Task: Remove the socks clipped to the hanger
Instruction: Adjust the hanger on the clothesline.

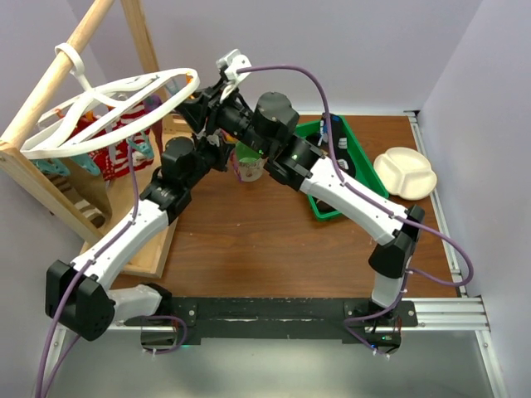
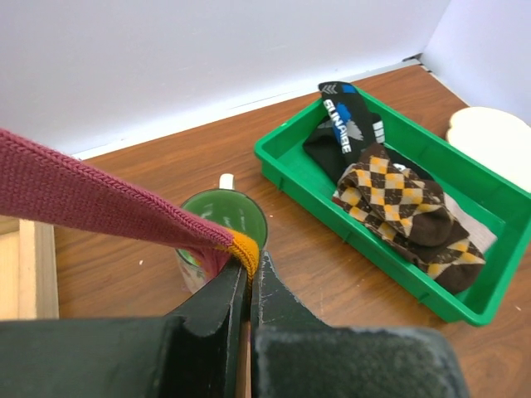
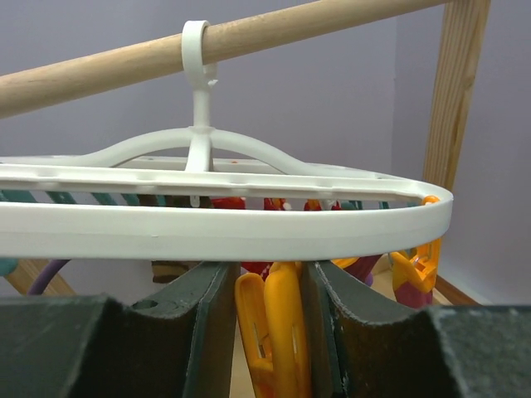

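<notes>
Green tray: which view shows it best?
Left wrist view: nearly the whole tray shows, with socks inside. In the top view the right arm covers most of the tray. The right wrist view does not show it.

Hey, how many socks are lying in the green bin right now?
2. A black sock with blue-and-white print lies at the wall-side end of the green bin. A brown-and-orange argyle sock lies partly over it, toward the other end. More may be hidden underneath.

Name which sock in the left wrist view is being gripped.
The maroon sock with the orange tip: the left gripper pinches it, while the black sock and argyle sock lie in the green tray.
</notes>
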Robot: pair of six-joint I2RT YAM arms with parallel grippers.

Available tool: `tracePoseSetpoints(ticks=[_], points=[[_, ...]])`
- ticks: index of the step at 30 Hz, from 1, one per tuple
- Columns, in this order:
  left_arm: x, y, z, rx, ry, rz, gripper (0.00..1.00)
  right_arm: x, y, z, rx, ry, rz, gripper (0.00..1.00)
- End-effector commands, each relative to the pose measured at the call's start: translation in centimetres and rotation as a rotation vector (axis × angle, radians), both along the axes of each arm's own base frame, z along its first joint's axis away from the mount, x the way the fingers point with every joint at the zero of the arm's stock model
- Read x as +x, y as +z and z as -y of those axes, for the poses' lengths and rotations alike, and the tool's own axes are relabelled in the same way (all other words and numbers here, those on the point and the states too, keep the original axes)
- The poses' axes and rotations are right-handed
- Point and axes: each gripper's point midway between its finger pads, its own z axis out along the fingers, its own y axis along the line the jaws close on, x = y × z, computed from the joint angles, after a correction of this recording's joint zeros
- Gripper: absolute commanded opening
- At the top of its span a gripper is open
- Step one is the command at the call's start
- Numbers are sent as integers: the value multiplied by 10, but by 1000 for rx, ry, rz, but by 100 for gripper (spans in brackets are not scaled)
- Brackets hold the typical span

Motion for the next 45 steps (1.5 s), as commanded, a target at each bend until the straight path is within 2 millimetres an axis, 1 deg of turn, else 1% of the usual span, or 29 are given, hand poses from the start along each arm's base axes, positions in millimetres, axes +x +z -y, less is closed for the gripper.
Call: tracePoseSetpoints(ticks=[1, 4, 5, 6, 7, 8, 9, 11, 13, 14, 15, 18, 19, 21, 22, 24, 25, 26, 27, 28, 30, 31, 33, 34, 35, 36, 37, 39, 45], points=[[-17, 13, 11, -40, -86, 6, 0, -8, 41, 36, 66, -76, 73, 38], [-25, 16, 15, -45, -122, 8, 0, -16, 47, 41, 69, -64, 90, 39], [-27, 16, 15, -44, -129, 5, 0, -23, 43, 36, 52, -25, 103, 42], [-28, 16, 16, -44, -138, 5, 0, -32, 47, 38, 57, -3, 118, 44], [-31, 17, 15, -45, -144, 6, 0, -35, 42, 36, 46, 11, 119, 45], [-33, 17, 15, -45, -149, 10, 0, -42, 42, 35, 41, 36, 136, 49], [-36, 18, 16, -47, -161, 12, 0, -48, 45, 37, 42, 49, 149, 50], [-41, 20, 15, -45, -169, 19, 0, -55, 39, 35, 20, 76, 166, 55], [-43, 21, 14, -36, -172, 25, 0, -63, 35, 34, -6, 110, 176, 64], [-44, 20, 13, -29, -169, 21, 0, -67, 36, 36, -13, 116, 183, 65], [-45, 20, 13, -24, -176, 22, 0, -69, 31, 35, -30, 128, 182, 68], [-50, 16, 16, -12, -207, 8, 0, -76, 35, 43, -34, 128, 211, 70], [-53, 16, 16, -11, -215, 5, 0, -77, 37, 49, -32, 111, 212, 72], [-57, 16, 18, -12, -240, 4, 0, -74, 37, 56, -39, 76, 217, 72], [-59, 17, 18, -13, -246, 5, 0, -67, 35, 60, -38, 33, 201, 73], [-63, 17, 19, -16, -262, 3, 0, -58, 27, 60, -71, -3, 169, 73], [-65, 17, 19, -19, -262, 3, 0, -53, 31, 63, -75, -28, 163, 73], [-66, 16, 19, -23, -263, 0, 0, -41, 17, 60, -114, -67, 130, 72], [-69, 16, 19, -29, -269, -2, 0, -38, 16, 61, -119, -77, 124, 72], [-72, 16, 18, -32, -270, -2, 0, -32, 10, 61, -130, -85, 117, 72], [-75, 12, 17, -40, -272, -12, 0, -26, 7, 66, -117, -78, 91, 72], [-77, 14, 16, -45, -271, -7, 0, -17, 1, 70, -120, -88, 74, 72], [-80, 11, 15, -51, -269, -15, 0, -12, -1, 73, -95, -63, 45, 71], [-82, 13, 14, -56, -269, -8, 0, -8, -4, 76, -92, -60, 31, 71], [-83, 13, 13, -59, -267, -10, 0, 3, -5, 82, -73, -64, 5, 71], [-85, 11, 12, -66, -260, -15, 0, 4, -8, 81, -73, -32, -2, 70], [-86, 11, 11, -69, -253, -16, 0, 13, -11, 86, -69, -40, -15, 70], [-88, 7, 8, -87, -235, -31, 0, 17, -15, 86, -63, -16, -35, 70], [-97, 0, -2, -163, -180, -47, 0, 31, -40, 70, -90, 12, -80, 70]])
